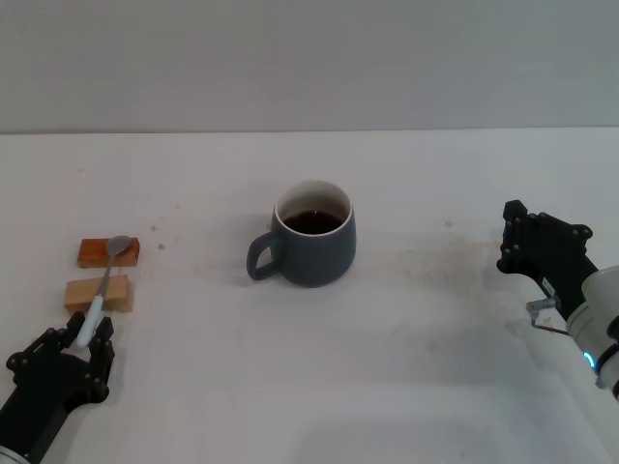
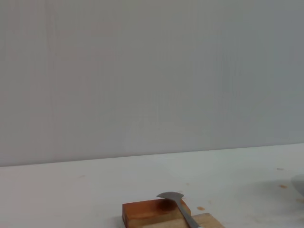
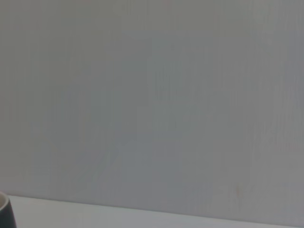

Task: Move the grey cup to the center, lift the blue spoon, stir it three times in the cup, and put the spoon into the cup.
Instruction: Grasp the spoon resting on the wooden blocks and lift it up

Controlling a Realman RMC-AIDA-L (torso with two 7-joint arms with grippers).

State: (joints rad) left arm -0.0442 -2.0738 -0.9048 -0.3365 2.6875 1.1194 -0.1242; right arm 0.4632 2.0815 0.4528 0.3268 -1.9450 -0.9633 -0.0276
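The grey cup stands upright in the middle of the table, handle toward my left, with dark liquid inside. The blue spoon lies across two wooden blocks at the left, its metal bowl on the far block and its pale handle pointing at my left gripper. That gripper is low at the front left, its fingers open on either side of the handle's end. The left wrist view shows the spoon's bowl on the reddish block. My right gripper is closed and empty, to the right of the cup and apart from it.
A reddish wooden block and a paler wooden block carry the spoon; the reddish one also shows in the left wrist view. The white table ends at a plain wall behind. A sliver of the cup shows in the right wrist view.
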